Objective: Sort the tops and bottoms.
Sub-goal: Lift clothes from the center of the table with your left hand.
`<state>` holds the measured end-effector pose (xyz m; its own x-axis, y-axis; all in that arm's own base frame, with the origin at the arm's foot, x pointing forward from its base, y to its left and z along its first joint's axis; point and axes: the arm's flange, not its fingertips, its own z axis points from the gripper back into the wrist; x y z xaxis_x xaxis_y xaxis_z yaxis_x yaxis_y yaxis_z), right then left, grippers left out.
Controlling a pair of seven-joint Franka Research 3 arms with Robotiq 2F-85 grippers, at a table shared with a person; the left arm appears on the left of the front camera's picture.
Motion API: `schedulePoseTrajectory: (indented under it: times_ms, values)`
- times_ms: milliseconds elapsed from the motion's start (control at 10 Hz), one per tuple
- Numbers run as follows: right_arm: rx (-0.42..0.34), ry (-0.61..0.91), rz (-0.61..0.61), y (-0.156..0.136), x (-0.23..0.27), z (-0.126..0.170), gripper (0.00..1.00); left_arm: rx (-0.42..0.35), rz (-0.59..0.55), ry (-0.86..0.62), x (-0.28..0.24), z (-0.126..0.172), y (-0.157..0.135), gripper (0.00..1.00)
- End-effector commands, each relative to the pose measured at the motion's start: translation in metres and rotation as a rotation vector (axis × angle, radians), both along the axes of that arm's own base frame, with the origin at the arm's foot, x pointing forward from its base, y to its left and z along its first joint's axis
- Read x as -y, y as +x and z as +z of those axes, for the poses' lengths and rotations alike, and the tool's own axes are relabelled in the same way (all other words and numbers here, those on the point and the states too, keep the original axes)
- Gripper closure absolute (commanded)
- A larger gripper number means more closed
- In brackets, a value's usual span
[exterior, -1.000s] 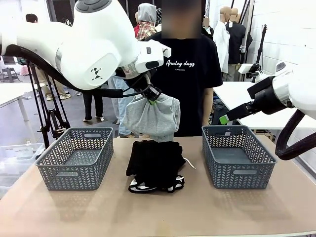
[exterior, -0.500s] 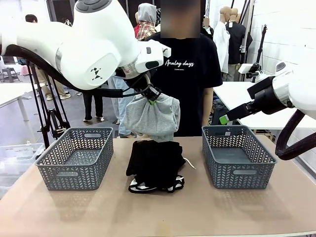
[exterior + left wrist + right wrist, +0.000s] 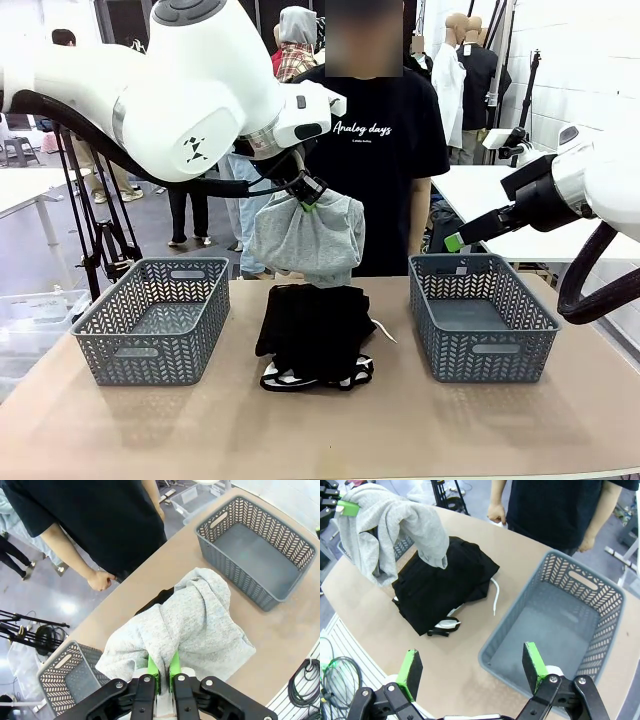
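Front, left gripper [image 3: 308, 197]: you have it raised above the table's [image 3: 420, 430] middle, jaws pinched shut on a bunch of the grey top [image 3: 308, 240].
Front, grey top: it hangs from the fingers, its hem just above the black bottoms [image 3: 315, 322] and in front of the person [image 3: 378, 150].
Front, black bottoms: piled on the table between the left basket [image 3: 150, 335] and the right basket [image 3: 482, 325], lying on a black-and-white garment [image 3: 318, 378], whose piped edge peeks out at the near side.
Front, right gripper [image 3: 455, 242]: held high above the right basket's near side; from this angle you can barely make out its jaws.
Left wrist, left gripper [image 3: 160, 667]: the green pads are closed tight on a fold of the grey top [image 3: 190, 625].
Left wrist, surroundings: the top drapes over most of the black bottoms [image 3: 159, 599]; right basket [image 3: 260, 545] upper right, left basket [image 3: 65, 680] lower left, the person's hand [image 3: 100, 580] at the table edge.
Right wrist, right gripper [image 3: 472, 667]: fingers spread wide, holding nothing, above the right basket's [image 3: 520, 610] near corner.
Right wrist, garments: black bottoms [image 3: 440, 585] beside that basket with a white drawstring [image 3: 496, 597] trailing; the grey top [image 3: 395, 520] hangs over them.
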<state>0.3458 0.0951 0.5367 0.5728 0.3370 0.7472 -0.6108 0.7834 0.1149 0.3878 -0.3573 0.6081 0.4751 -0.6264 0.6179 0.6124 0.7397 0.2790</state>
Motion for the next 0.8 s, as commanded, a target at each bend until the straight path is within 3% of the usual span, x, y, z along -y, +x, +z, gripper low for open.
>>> schedulePoseTrajectory:
  times_ms: [0,700]
  values:
    - [-0.008,0.024,0.006,0.0017,-0.0006,-0.0016,0.0,0.006,0.001,-0.003,-0.0015,0.0029,0.0005,1.0]
    - [-0.008,0.024,0.006,0.0017,-0.0006,-0.0016,0.0,0.006,0.001,-0.003,-0.0015,0.0029,0.0005,1.0]
